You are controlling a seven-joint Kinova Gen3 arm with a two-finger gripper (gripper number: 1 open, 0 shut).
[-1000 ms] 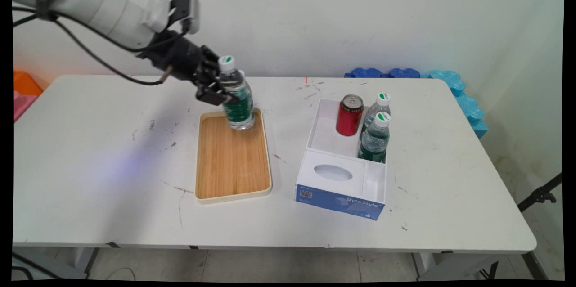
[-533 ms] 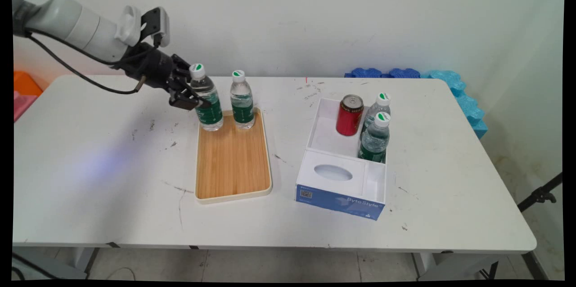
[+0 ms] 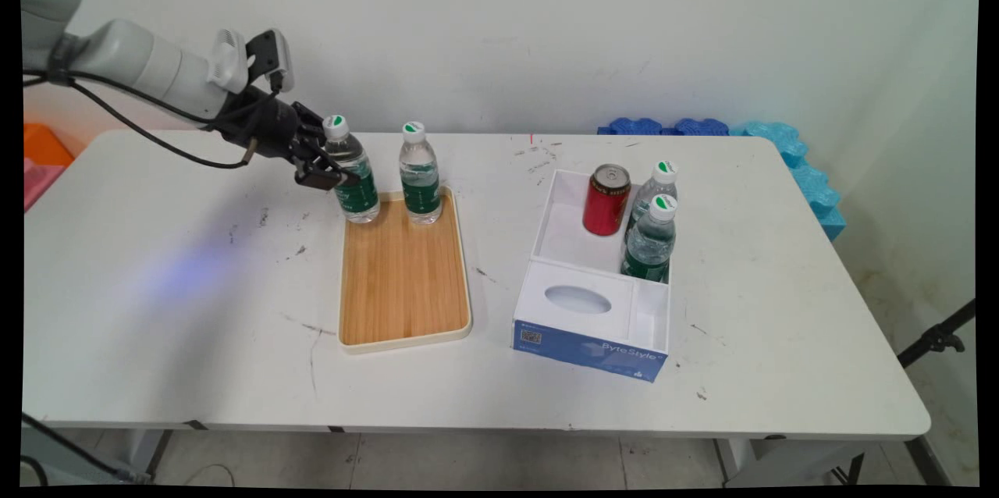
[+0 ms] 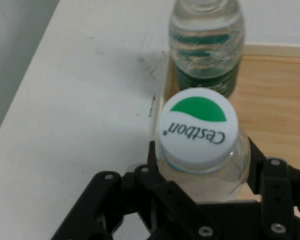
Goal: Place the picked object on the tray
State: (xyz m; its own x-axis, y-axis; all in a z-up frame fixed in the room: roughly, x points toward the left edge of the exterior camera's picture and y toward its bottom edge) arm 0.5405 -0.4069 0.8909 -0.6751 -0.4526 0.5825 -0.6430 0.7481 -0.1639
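A black gripper [image 3: 332,170] is clamping a water bottle [image 3: 353,178] around its shoulder, holding it upright at the far left corner of a wooden tray [image 3: 402,287] on the worktop [image 3: 156,311], just beside a second bottle [image 3: 420,178] standing there.

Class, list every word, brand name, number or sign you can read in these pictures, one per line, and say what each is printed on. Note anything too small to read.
"Cestbon": white cap of the water bottle in the gripper.
"ByteStyle": blue front of the white box.
QR-like square at that front's left end: too small to read.
Red can lettering: too small to read.
Green bottle labels: unreadable.
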